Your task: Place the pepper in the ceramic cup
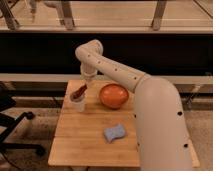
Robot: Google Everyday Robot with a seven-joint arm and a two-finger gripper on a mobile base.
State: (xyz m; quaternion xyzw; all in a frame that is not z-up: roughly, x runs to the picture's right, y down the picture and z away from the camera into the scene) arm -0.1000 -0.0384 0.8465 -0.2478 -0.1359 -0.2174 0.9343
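Note:
The slim dark red pepper [79,93] stands slanted in the small white ceramic cup [77,104], its upper end sticking out above the rim toward the right. The cup stands at the back left of the wooden table [85,142]. My gripper [86,81] hangs straight down from the white arm, just above and to the right of the cup, right at the pepper's upper end. I cannot tell whether it touches the pepper.
A round orange bowl [114,96] sits right of the cup at the table's back. A blue sponge [114,133] lies near the table's middle front. A black office chair [12,125] stands left of the table. A dark counter front runs behind.

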